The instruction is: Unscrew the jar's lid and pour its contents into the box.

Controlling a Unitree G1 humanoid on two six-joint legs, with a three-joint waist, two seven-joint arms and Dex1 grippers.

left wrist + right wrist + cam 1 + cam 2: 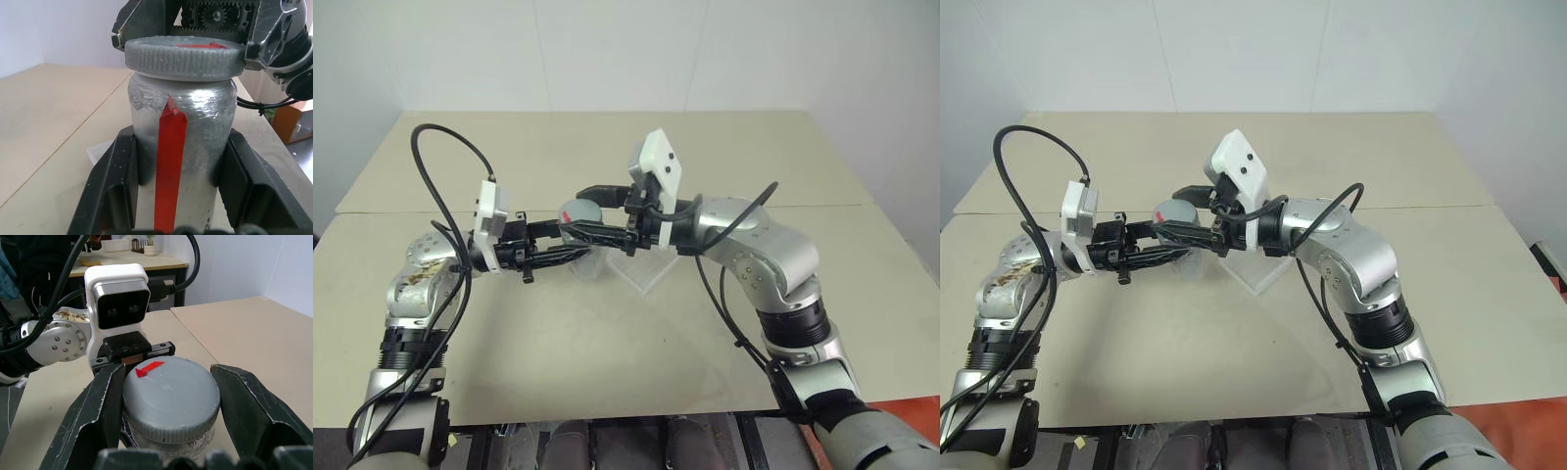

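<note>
Jar [178,132] pinched by left gripper [178,171]; right gripper [168,396] jaws straddling lid [170,394], contact unclear. Ribbed lid edge judged grippable; foil body slippery.

Stereo head pair looking forward and down over the desk [607,362], each wrist camera close along its own hand's fingers, all sharing the jar [181,122]
</note>
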